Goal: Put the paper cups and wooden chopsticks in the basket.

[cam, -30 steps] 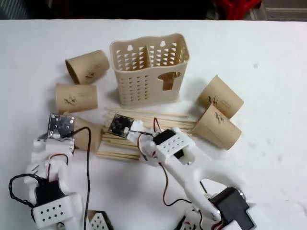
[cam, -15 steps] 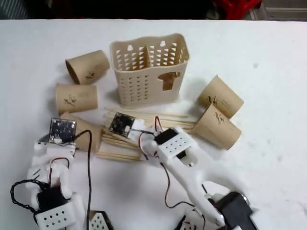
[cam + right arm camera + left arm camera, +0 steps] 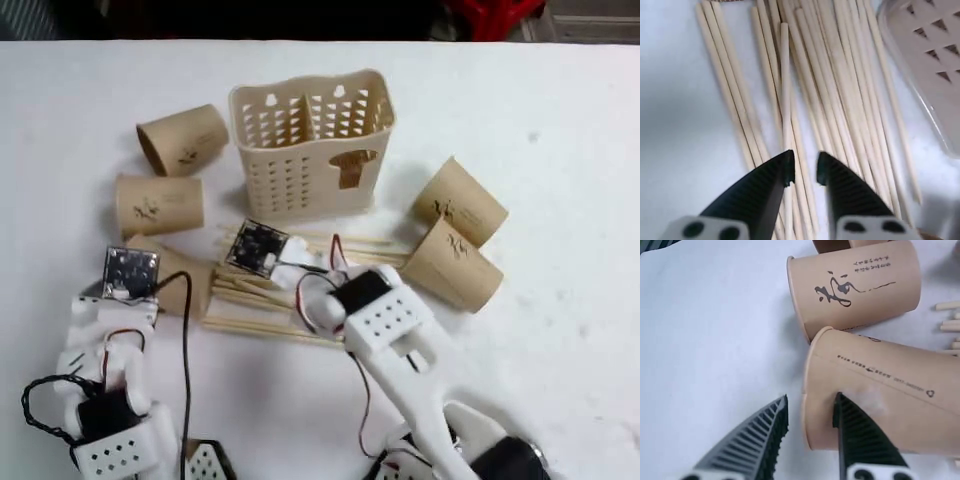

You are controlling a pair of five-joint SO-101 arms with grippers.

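Near left: left gripper (image 3: 811,399), jaws apart, set across the rim of a brown paper cup (image 3: 880,400) lying on its side. Could dent the thin wall if shut hard, or roll it away if nudged off-centre.

Near centre: right gripper (image 3: 804,159), jaws narrowly apart, low over pale wooden chopsticks (image 3: 840,95) strewn on the white table (image 3: 560,120) just near of the beige perforated plastic basket (image 3: 300,190). May pinch several tightly packed sticks or none, and scatter the rest.

Four more cups (image 3: 158,204) on their sides, two left of the basket, two right.

On the cups: dark brush-style mark, fine small print, small triangular symbol; left unread.
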